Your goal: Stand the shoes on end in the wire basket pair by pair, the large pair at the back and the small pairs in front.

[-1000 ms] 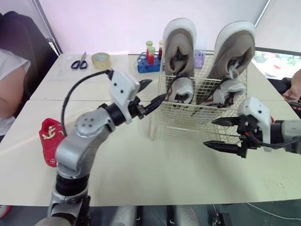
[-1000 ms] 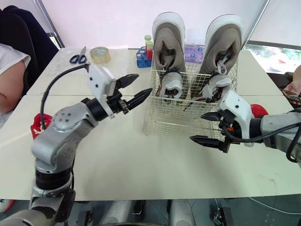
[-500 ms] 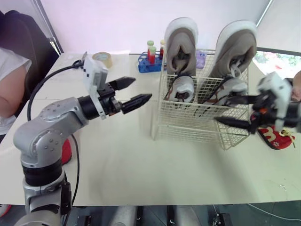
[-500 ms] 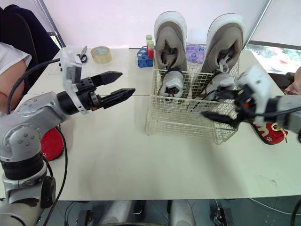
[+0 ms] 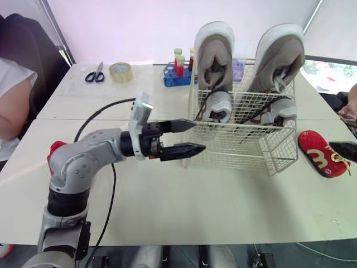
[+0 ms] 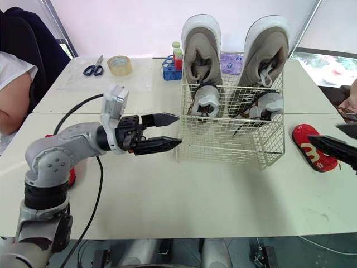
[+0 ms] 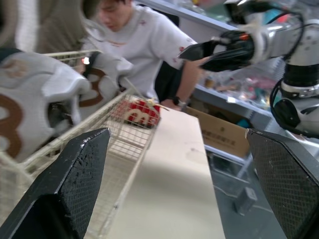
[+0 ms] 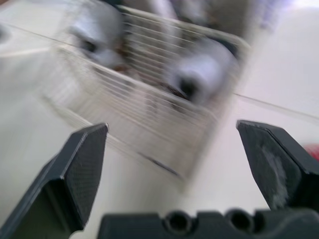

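As left tool (image 5: 199,136) gapes, basket (image 5: 245,152) nearby

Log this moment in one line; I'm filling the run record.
basket: large pair back, grey pair front | right red shoe, left red shoe: on table | left hand: open by basket | right hand: open

Bright, even daylight fills my view; the wall (image 5: 139,28) behind the counter (image 5: 223,201) is washed out to near white. Only faint, soft-edged shadows lie beneath my left gripper (image 5: 199,136) and the basket (image 5: 245,148).
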